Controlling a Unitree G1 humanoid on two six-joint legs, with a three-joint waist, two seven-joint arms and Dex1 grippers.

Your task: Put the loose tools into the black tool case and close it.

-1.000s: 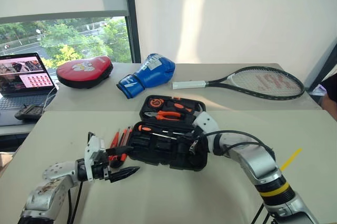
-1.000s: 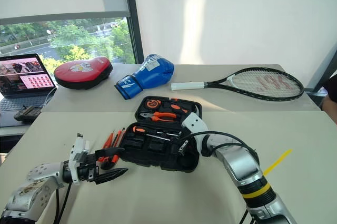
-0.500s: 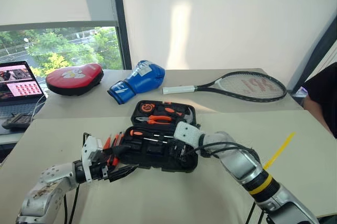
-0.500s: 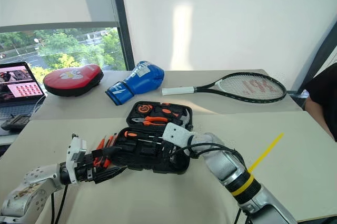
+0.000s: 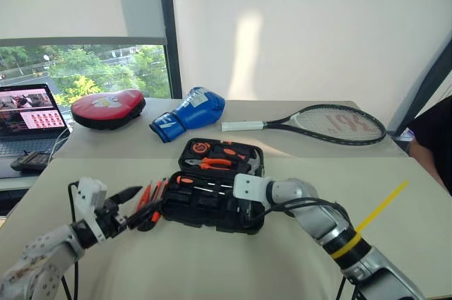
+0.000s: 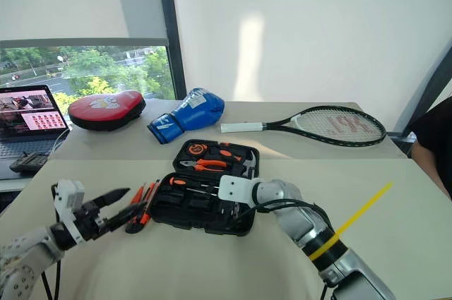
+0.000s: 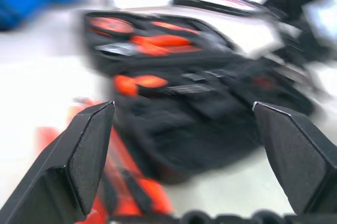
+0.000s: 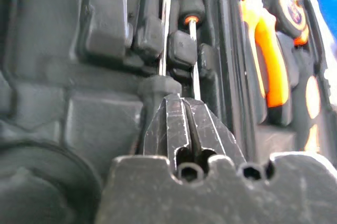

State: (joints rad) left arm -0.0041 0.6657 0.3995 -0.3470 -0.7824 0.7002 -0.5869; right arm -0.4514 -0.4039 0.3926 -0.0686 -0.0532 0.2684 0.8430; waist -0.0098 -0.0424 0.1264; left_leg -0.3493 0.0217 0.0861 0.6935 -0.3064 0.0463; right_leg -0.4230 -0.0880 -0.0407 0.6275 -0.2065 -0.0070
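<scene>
The black tool case [image 5: 212, 198] lies open in the middle of the table, with orange-handled pliers [image 5: 212, 164] in its far half. Several loose tools [image 5: 152, 198] with orange and black handles lie in a bunch on the table just left of it. My left gripper [image 5: 138, 205] is open and empty, hanging left of that bunch and pointing at it and the case [image 7: 210, 92]. My right gripper [image 8: 181, 113] is shut and empty, its tips over the moulded slots in the case's near half, beside two thin screwdriver shafts [image 8: 192, 55] seated there.
At the back lie a tennis racket [image 5: 318, 120], a blue boxing glove [image 5: 191, 111] and a red pad [image 5: 107, 106]. A laptop [image 5: 28, 113] stands far left. A yellow strip [image 5: 381, 205] sticks out from the band on my right arm. A person's sleeve [image 5: 438, 138] is at the right edge.
The head camera has shifted. My left gripper has risen and drawn left, away from the case's front, and turned toward the loose tools. My right gripper has edged left inside the case, still shut.
</scene>
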